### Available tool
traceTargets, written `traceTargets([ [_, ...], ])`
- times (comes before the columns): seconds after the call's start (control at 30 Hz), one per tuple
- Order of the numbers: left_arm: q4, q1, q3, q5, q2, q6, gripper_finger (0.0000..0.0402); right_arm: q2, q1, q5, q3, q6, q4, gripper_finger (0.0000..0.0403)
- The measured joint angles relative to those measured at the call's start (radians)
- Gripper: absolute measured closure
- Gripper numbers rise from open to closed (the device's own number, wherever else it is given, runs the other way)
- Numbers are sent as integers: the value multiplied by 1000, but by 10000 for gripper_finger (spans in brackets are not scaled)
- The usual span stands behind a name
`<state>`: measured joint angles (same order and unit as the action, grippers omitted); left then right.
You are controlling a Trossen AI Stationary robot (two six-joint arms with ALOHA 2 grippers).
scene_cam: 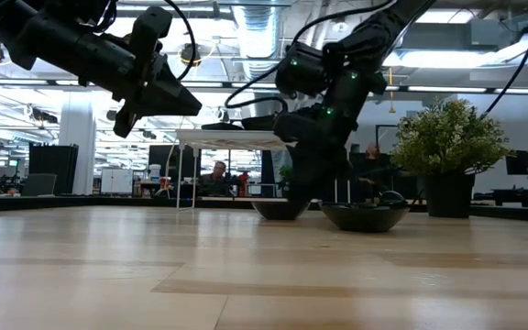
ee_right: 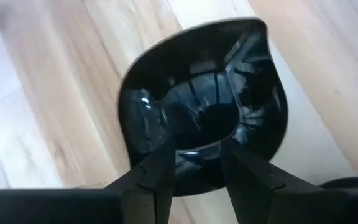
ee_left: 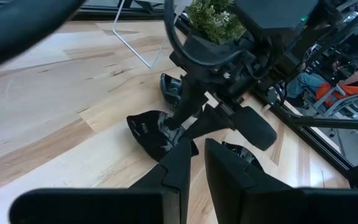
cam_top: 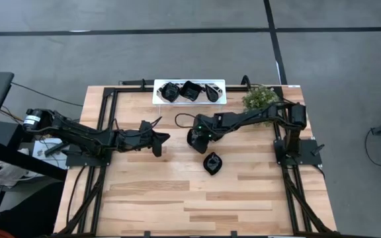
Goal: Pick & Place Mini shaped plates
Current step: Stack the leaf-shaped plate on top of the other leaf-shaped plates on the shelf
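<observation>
Right claw (ee_right: 197, 146): fingers spread, a clear gap between them, reaching over the near rim of a leaf-shaped black dish (ee_right: 197, 81). Nothing is pinched yet. In the low view this dish appears to rest flat on the worktop (cam_top: 144, 192).

Step in hand, my judgement: grasp this dish by its rim.
- The glaze is glossy and the wall is curved, so I expect it to slip. I want one finger inside the bowl and one outside, seated low on the wall before I close.
- Close slowly and lift straight up. A tilted lift would likely let the dish swing.

A second black dish (cam_top: 211, 162) lies just beside the first, nearer the front edge, apart from it. I should avoid nudging it on the lift.

Left claw (cam_top: 157, 142): hangs above the worktop near the right claw, fingers drawn nearly together with nothing between them. It waits.

Container: the white tray (cam_top: 157, 98) stands at the far edge and holds three black dishes side by side, roughly filling its length. Whether a free slot remains, I cannot tell.

A potted plant (cam_top: 260, 98) stands just beside the tray's right end.
</observation>
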<state>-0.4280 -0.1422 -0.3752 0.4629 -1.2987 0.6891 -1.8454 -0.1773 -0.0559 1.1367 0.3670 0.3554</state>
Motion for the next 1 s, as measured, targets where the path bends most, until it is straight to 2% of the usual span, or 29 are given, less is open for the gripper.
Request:
traceTargets([
  [0.47,0,0,0,0,0,0,352,1,-12,7,12,1,30,280],
  [0.6,-1,0,0,0,0,0,352,31,-24,-23,14,17,49,280],
  [0.87,-1,0,0,0,0,0,352,78,-34,-4,14,45,140,280],
  [1.0,-1,0,0,0,0,-3,352,45,-51,-59,14,54,129,280],
])
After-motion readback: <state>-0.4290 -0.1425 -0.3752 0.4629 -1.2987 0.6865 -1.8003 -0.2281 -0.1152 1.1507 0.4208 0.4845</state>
